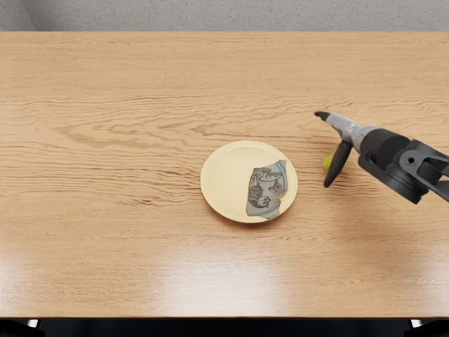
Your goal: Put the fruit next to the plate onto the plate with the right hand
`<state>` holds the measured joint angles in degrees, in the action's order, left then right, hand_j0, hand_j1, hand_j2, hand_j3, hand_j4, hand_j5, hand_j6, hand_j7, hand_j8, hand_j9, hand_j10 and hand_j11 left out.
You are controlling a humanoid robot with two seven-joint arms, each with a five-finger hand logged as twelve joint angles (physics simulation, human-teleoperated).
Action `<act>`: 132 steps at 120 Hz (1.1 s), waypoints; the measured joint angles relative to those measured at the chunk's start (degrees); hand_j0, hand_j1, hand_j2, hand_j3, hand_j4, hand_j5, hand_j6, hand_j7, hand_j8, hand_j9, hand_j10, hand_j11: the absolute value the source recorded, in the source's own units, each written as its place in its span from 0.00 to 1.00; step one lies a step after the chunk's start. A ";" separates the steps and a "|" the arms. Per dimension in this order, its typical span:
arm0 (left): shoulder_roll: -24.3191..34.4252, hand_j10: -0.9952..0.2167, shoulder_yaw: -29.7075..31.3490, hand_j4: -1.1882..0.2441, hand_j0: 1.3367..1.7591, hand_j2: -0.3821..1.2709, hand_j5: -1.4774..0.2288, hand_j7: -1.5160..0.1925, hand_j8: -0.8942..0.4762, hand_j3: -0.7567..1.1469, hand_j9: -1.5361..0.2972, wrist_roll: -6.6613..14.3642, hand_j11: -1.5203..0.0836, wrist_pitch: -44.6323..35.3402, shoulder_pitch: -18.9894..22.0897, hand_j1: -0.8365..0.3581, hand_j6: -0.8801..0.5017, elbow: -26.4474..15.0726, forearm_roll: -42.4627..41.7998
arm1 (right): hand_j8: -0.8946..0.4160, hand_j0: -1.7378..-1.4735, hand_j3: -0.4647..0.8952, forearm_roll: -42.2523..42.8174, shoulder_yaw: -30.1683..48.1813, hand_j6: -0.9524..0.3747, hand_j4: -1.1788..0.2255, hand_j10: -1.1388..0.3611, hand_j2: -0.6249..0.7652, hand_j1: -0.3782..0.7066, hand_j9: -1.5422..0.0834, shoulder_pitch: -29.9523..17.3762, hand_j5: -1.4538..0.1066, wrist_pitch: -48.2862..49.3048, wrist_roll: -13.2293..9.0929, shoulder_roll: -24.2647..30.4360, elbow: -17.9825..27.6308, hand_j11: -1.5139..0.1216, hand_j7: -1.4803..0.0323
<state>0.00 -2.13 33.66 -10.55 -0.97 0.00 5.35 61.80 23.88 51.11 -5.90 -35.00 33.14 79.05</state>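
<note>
Head view: my right hand [346, 137] hangs over the fruit [327, 161], fingers spread, gripping nothing; fruit sits on the table [126, 105], right of the plate [214, 175], partly behind one finger

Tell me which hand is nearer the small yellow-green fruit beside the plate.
Right. The right hand reaches over the fruit, partly hiding it, just right of the plate. The left hand is out of view, presumably far off.
</note>
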 joint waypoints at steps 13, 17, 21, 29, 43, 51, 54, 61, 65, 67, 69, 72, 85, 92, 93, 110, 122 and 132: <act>0.00 0.82 0.00 0.83 0.76 0.23 0.87 0.89 0.65 0.40 0.84 0.00 0.95 0.00 0.00 0.99 0.63 0.00 0.00 | 0.65 0.30 0.34 0.03 0.02 0.69 0.81 0.73 0.45 0.07 0.92 -0.06 0.90 0.01 0.00 0.64 -0.08 0.89 0.95; 0.00 0.82 0.00 0.83 0.76 0.23 0.87 0.89 0.65 0.40 0.84 0.00 0.95 0.00 0.00 0.99 0.63 0.00 0.00 | 0.64 0.30 0.34 0.02 0.02 0.68 0.80 0.72 0.44 0.08 0.91 -0.05 0.89 0.03 0.00 0.76 -0.09 0.89 0.94; 0.00 0.82 0.00 0.83 0.76 0.23 0.87 0.89 0.65 0.40 0.84 0.00 0.95 0.00 0.00 0.99 0.63 0.00 0.00 | 0.63 0.30 0.34 0.00 0.02 0.67 0.79 0.72 0.44 0.09 0.90 -0.03 0.88 0.05 0.00 0.82 -0.10 0.88 0.93; 0.00 0.82 0.00 0.83 0.76 0.23 0.87 0.89 0.65 0.40 0.84 0.00 0.95 0.00 0.00 0.99 0.63 0.00 0.00 | 0.62 0.30 0.34 -0.01 0.02 0.66 0.78 0.71 0.44 0.11 0.89 0.00 0.87 0.07 0.00 0.86 -0.11 0.87 0.91; 0.00 0.82 0.00 0.83 0.76 0.23 0.87 0.89 0.65 0.40 0.84 0.00 0.95 0.00 0.00 0.99 0.63 0.00 0.00 | 0.59 0.30 0.34 -0.03 -0.01 0.63 0.76 0.68 0.43 0.15 0.86 0.01 0.84 0.15 0.00 0.87 -0.17 0.83 0.88; 0.00 0.82 0.00 0.83 0.76 0.23 0.87 0.89 0.65 0.40 0.84 0.00 0.95 0.00 0.00 0.99 0.63 0.00 0.00 | 0.57 0.30 0.34 -0.04 -0.03 0.61 0.74 0.66 0.43 0.18 0.83 -0.09 0.81 0.18 0.00 0.84 -0.39 0.81 0.86; 0.00 0.82 0.00 0.83 0.76 0.23 0.87 0.89 0.65 0.40 0.84 0.00 0.95 0.00 0.00 0.99 0.63 0.00 0.00 | 0.56 0.30 0.34 -0.06 -0.04 0.60 0.73 0.65 0.43 0.20 0.82 -0.12 0.80 0.20 0.00 0.83 -0.49 0.80 0.85; 0.00 0.82 0.00 0.83 0.76 0.23 0.87 0.89 0.65 0.40 0.84 0.00 0.95 0.00 0.00 0.99 0.63 0.00 0.00 | 0.54 0.30 0.34 -0.09 -0.17 0.58 0.71 0.64 0.43 0.23 0.80 -0.17 0.78 0.23 0.00 0.81 -0.67 0.78 0.82; 0.00 0.82 0.00 0.83 0.76 0.23 0.87 0.89 0.65 0.40 0.84 0.00 0.95 0.00 0.00 0.99 0.63 0.00 0.00 | 0.53 0.30 0.34 -0.10 -0.23 0.57 0.70 0.63 0.42 0.24 0.79 -0.18 0.77 0.24 0.00 0.81 -0.75 0.77 0.81; 0.00 0.82 0.00 0.83 0.76 0.23 0.87 0.89 0.65 0.40 0.84 0.00 0.95 0.00 0.00 0.99 0.63 0.00 0.00 | 0.53 0.30 0.34 -0.11 -0.26 0.56 0.69 0.62 0.42 0.25 0.79 -0.20 0.76 0.25 0.00 0.81 -0.79 0.76 0.80; 0.00 0.82 0.00 0.83 0.76 0.23 0.87 0.89 0.65 0.40 0.84 0.00 0.95 0.00 0.00 0.99 0.63 0.00 0.00 | 0.52 0.30 0.34 -0.12 -0.30 0.56 0.69 0.62 0.42 0.26 0.78 -0.22 0.76 0.25 0.00 0.81 -0.83 0.76 0.80; 0.00 0.82 0.00 0.83 0.76 0.23 0.87 0.89 0.65 0.40 0.84 0.00 0.95 0.00 0.00 0.99 0.63 0.00 0.00 | 0.51 0.30 0.34 -0.14 -0.37 0.55 0.68 0.61 0.42 0.26 0.78 -0.23 0.75 0.26 0.00 0.80 -0.92 0.75 0.79; 0.00 0.82 0.00 0.83 0.76 0.23 0.87 0.89 0.65 0.40 0.84 0.00 0.95 0.00 0.00 0.99 0.63 0.00 0.00 | 0.49 0.30 0.34 -0.19 -0.67 0.52 0.66 0.59 0.42 0.30 0.75 -0.23 0.72 0.30 0.00 0.72 -1.34 0.73 0.76; 0.00 0.82 0.00 0.83 0.76 0.23 0.87 0.89 0.65 0.40 0.84 0.00 0.95 0.00 0.00 0.99 0.63 0.00 0.00 | 0.47 0.30 0.34 -0.24 -0.75 0.51 0.64 0.57 0.41 0.33 0.73 -0.23 0.70 0.35 0.00 0.67 -1.50 0.71 0.74; 0.00 0.82 0.00 0.83 0.76 0.23 0.87 0.89 0.65 0.40 0.84 0.00 0.95 0.00 0.00 0.99 0.63 0.00 0.00 | 0.47 0.30 0.34 -0.24 -0.76 0.50 0.64 0.57 0.41 0.33 0.73 -0.23 0.70 0.35 0.00 0.68 -1.51 0.70 0.74; 0.00 0.82 0.00 0.83 0.76 0.23 0.87 0.89 0.65 0.40 0.84 0.00 0.95 0.00 0.00 0.99 0.63 0.00 0.00 | 0.41 0.30 0.34 -0.31 -0.83 0.45 0.59 0.53 0.40 0.41 0.67 -0.25 0.64 0.48 0.00 0.74 -1.66 0.65 0.68; 0.00 0.82 0.00 0.83 0.76 0.23 0.87 0.89 0.65 0.40 0.84 0.00 0.95 0.00 0.00 0.99 0.63 0.00 0.00 | 0.39 0.30 0.34 -0.36 -0.84 0.42 0.56 0.50 0.40 0.45 0.64 -0.29 0.61 0.55 0.00 0.83 -1.69 0.62 0.65; 0.00 0.82 0.00 0.83 0.76 0.23 0.87 0.89 0.65 0.40 0.84 0.00 0.95 0.00 0.00 0.99 0.63 0.00 0.00 | 0.37 0.30 0.34 -0.41 -1.01 0.41 0.55 0.49 0.39 0.47 0.63 -0.31 0.59 0.64 0.00 0.84 -1.70 0.60 0.63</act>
<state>0.00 -2.13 33.66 -10.55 -0.97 0.00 5.35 61.39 22.87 50.80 -5.26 -35.00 33.97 77.35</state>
